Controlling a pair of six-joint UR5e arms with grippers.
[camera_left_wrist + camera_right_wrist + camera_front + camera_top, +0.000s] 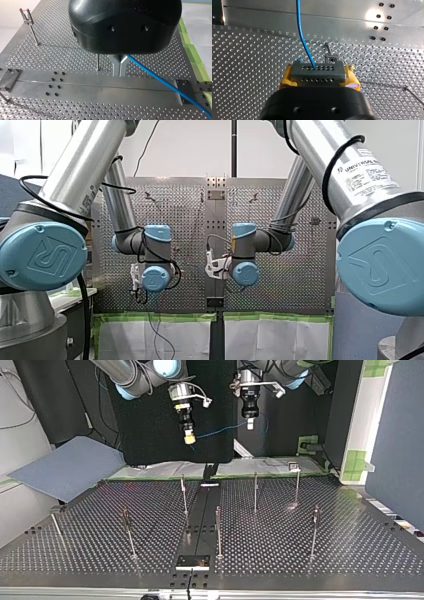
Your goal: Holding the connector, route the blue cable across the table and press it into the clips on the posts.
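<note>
Right gripper (pixel 319 75) clamps connector (pixel 322 71) — left gripper (pixel 119 73) pinched on cable (pixel 160 79), both above table (pixel 75 82).

The blue cable (pixel 301 35) enters a grey connector (pixel 317 73) patterned with two hole rows. Yellow pads (pixel 284 81) on my black right claw (pixel 319 67); my left claw (pixel 119 73) is silver. The silver surface (pixel 62 52) is hole-dotted, with green tape (pixel 150 317) at six o'clock in the front view.

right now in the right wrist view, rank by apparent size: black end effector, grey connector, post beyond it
1. end effector, largest, though nearest the camera
2. connector, clamped in its yellow pads
3. post, smallest, but farther off, so true size is unsure
</note>
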